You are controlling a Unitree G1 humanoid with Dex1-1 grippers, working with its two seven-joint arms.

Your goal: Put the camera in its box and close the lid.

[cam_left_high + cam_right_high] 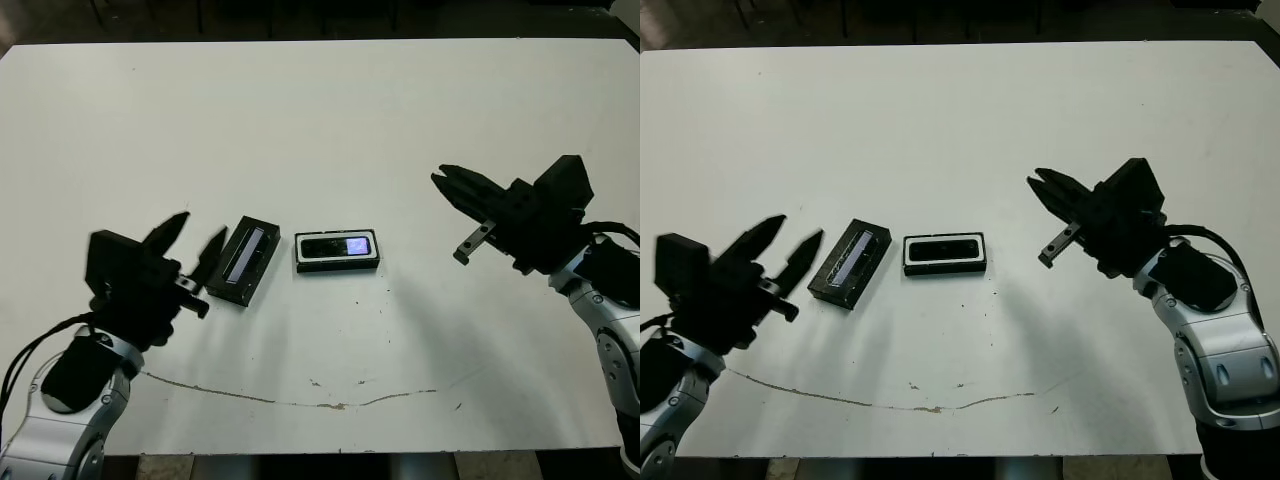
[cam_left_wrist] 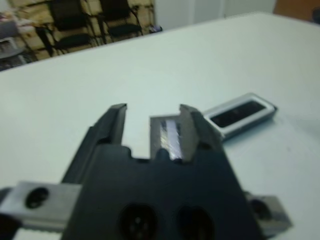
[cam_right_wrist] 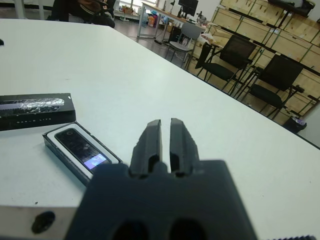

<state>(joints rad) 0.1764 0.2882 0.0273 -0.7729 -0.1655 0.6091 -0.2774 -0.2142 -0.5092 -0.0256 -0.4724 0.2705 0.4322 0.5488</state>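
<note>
Left tool spread apart beside lid, likely for pickup. Right tool pinched together, empty, well clear. Camera seated in box, mid-counter, uncovered.

Camera lying in open box, black windowed lid just beside

my table: white, scuffed near lower edge | lid: lower left of centre | box: centre, beside lid
</note>
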